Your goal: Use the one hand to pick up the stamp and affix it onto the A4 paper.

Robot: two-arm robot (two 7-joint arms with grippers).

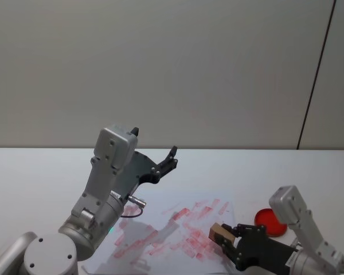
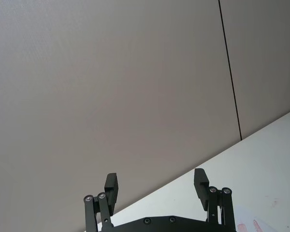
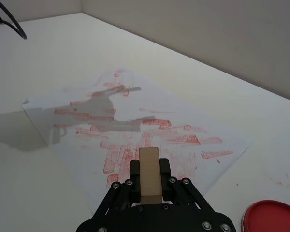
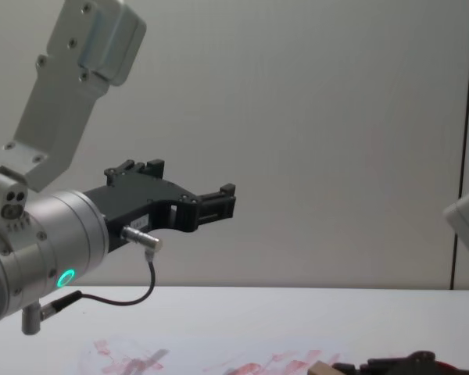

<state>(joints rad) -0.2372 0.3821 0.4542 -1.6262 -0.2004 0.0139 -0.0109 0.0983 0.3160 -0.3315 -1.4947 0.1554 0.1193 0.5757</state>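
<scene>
Holding the stamp (image 3: 149, 162) in the R pincer (image 3: 150, 178), black fingers clamped on both its long sides, pale wood end poking out fwd past the tips. Low at the near-R of the surface (image 1: 40, 172), w/ the stamp over the near-R part of the A4 paper (image 1: 160, 229), close to the sheet's R edge. Looks slightly clear of the sheet, tho contact hard to judge from these angles. Silver R arm link (image 1: 298, 220) rising behind that pincer. Sheet flat on the surface, smeared w/ red/pink stamp marks, densest toward centre and near-R, a few strays on the bare surface beyond its edge. Red ink pad (image 1: 270, 222) on the bare surface just R of the sheet, near the R pincer, apart from the stamp. In chest view, stamp's tan corner at the bottom edge, low over the surface. L pincer (image 2: 156, 180) up high over the far-L part of the sheet, well apart from stamp and paper, pointed fwd toward the grey wall (image 1: 172, 69); fingers spread wide, nothing btwn them. Silver L arm (image 4: 55, 234) w/ green ring light (image 4: 65, 277) lit, thin black cable (image 4: 133, 301) looping beneath it. Shadow of the L arm and pincer across the sheet's middle in R wrist view.
</scene>
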